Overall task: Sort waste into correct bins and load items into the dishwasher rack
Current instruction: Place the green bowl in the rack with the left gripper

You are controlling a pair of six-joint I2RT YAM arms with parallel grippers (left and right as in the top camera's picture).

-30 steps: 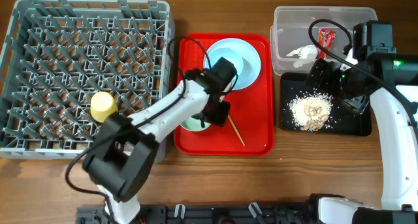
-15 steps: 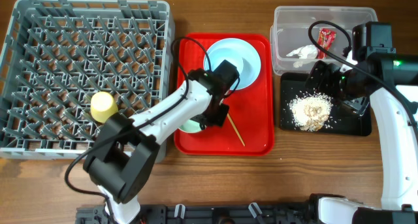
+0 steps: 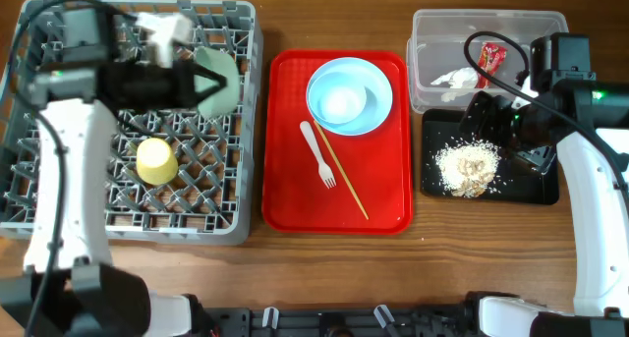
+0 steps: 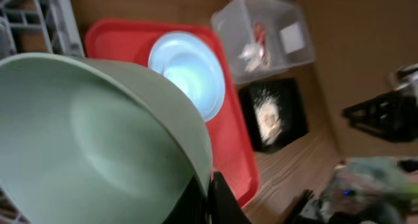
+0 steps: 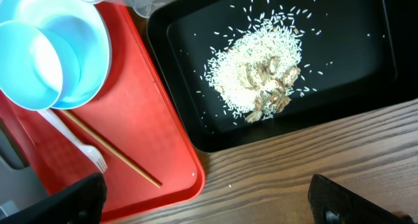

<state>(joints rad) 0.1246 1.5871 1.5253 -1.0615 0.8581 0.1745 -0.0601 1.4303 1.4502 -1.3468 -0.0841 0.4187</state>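
My left gripper (image 3: 200,83) is shut on the rim of the pale green cup (image 3: 220,80) and holds it tilted over the far right part of the grey dishwasher rack (image 3: 59,217). In the left wrist view the cup (image 4: 98,132) fills the left half of the frame, its edge pinched between the fingers (image 4: 219,201). A yellow cup (image 3: 156,161) sits upside down in the rack. On the red tray (image 3: 290,204) lie the pale plate (image 3: 376,109) with the pale blue bowl (image 3: 340,100) in it, a white fork (image 3: 319,156) and chopsticks (image 3: 344,178). My right gripper (image 3: 489,121) hangs open over the black tray (image 5: 366,87), holding nothing.
The clear tub (image 3: 432,30) at the back right holds a red wrapper (image 3: 489,55) and a white tissue (image 3: 455,78). Beige food scraps (image 3: 467,167) are heaped in the black tray (image 3: 539,190). Bare wooden table runs along the front edge.
The left arm closed on the green cup, lifted it off the red tray and swung left over the rack. The fork now shows on the tray. The right arm has not moved.
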